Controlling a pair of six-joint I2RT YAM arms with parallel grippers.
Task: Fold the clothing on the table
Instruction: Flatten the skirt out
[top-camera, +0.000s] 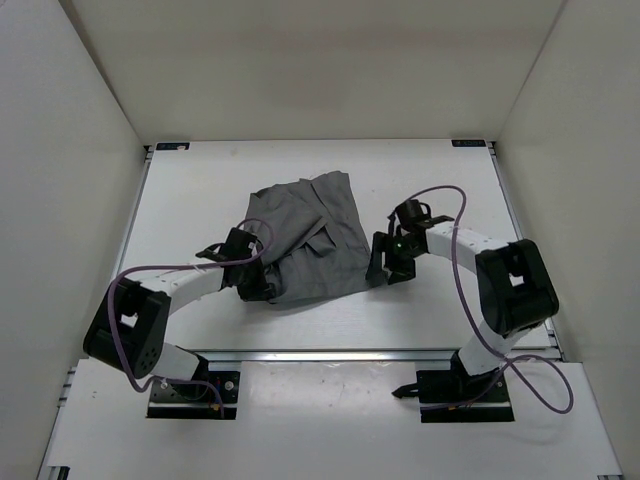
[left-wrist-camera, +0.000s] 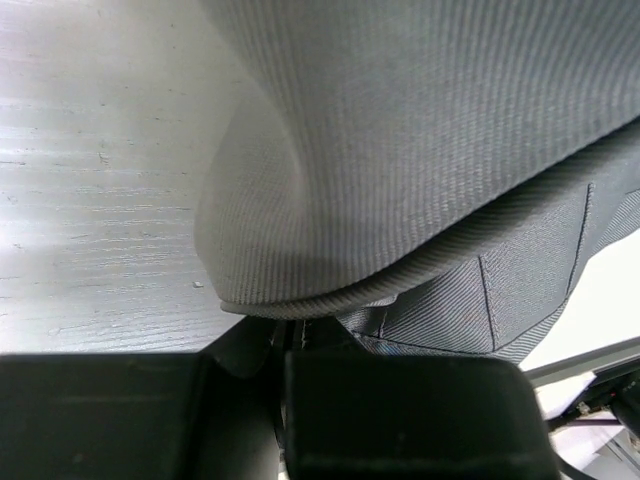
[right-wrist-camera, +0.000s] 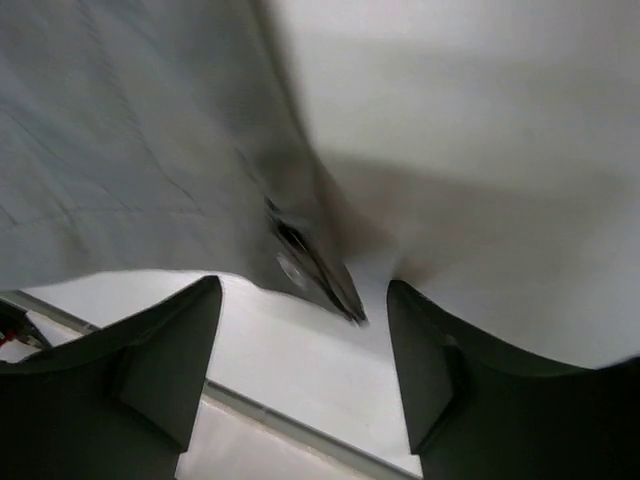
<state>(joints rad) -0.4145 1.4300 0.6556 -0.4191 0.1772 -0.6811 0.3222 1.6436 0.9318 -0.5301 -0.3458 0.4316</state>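
The grey clothing (top-camera: 310, 240) lies crumpled in the middle of the white table (top-camera: 190, 200). My left gripper (top-camera: 256, 284) sits at its near left edge. In the left wrist view the jaws (left-wrist-camera: 280, 350) are pressed together, with a rolled hem of the clothing (left-wrist-camera: 400, 150) caught between them and draping over them. My right gripper (top-camera: 386, 264) is at the garment's right edge. In the right wrist view it (right-wrist-camera: 305, 330) stands open. A corner of the clothing (right-wrist-camera: 120, 150) with a dark fastening hangs just beyond its fingers (right-wrist-camera: 170, 350), touching neither.
A silver rail (top-camera: 350, 355) runs along the table's near edge, in front of both arm bases. White walls (top-camera: 60, 150) close in the left, right and back sides. Purple cables (top-camera: 455, 260) loop off both arms.
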